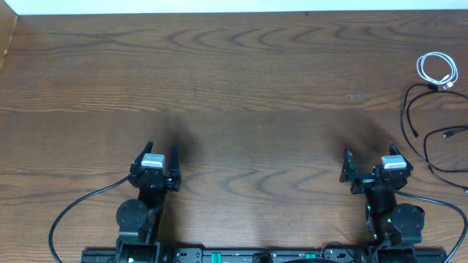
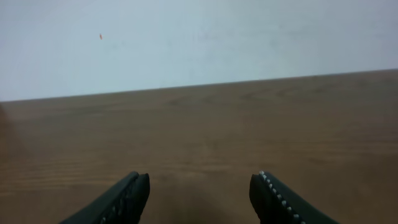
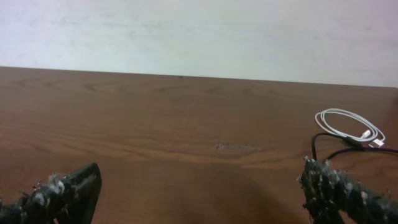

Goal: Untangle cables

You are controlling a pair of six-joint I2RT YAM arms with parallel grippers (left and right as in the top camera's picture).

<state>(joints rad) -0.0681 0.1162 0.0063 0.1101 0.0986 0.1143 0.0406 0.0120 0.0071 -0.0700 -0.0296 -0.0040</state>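
White cable (image 1: 436, 69), one, lies coiled at the bench's (image 1: 234, 88) far right; one black cable (image 1: 406, 102) sprawls just beside it; left tool (image 1: 161, 151) gapes partway and right tool (image 1: 370, 155) gapes wide, both empty.

The white cable (image 1: 419, 66) is gleaming pale, the black cable (image 1: 404, 113) is showing dark, the table (image 1: 241, 80) is glowing brown, wavy-grained.

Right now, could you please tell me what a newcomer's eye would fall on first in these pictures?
The small coiled white cable at the far right edge of the table stands out against the brown wood. The black cable sprawls in loose curves just nearer the robot. The left gripper and right gripper sit open and empty at the near edge, the right one close to the black cable.
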